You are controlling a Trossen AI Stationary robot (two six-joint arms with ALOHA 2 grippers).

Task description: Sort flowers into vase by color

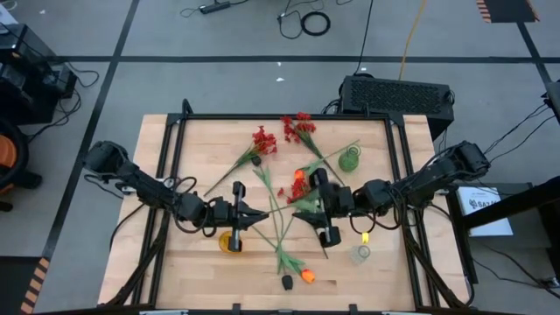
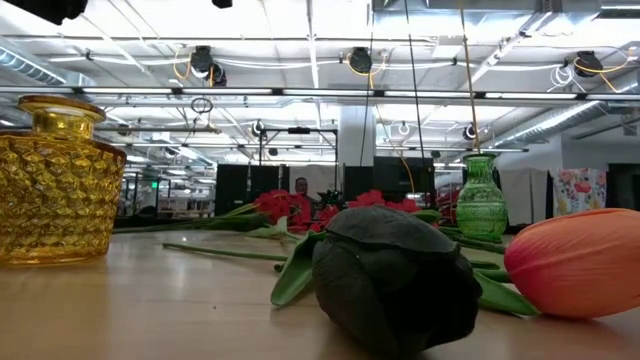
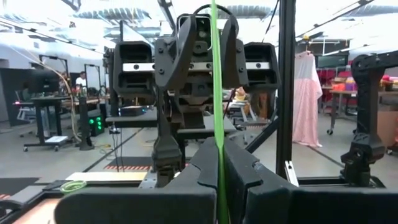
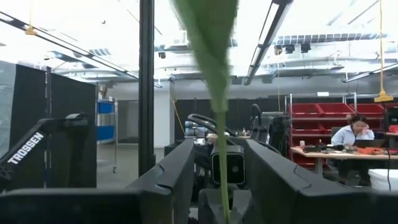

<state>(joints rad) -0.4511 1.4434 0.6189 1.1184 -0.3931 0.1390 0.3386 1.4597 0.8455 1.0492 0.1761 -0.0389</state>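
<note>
Both arms are basically all black, chunky jointed segments with loose black cables trailing off them. The left hand (image 3: 217,180) has thick matte black fingers (image 3: 255,180) with angular, bevelled edges. The right hand (image 4: 217,180) has the same blocky dark fingers (image 4: 273,174). You can read "TROSSEN" in white letters on a black arm link, and there are pale strips across the housing of the facing hand.
</note>
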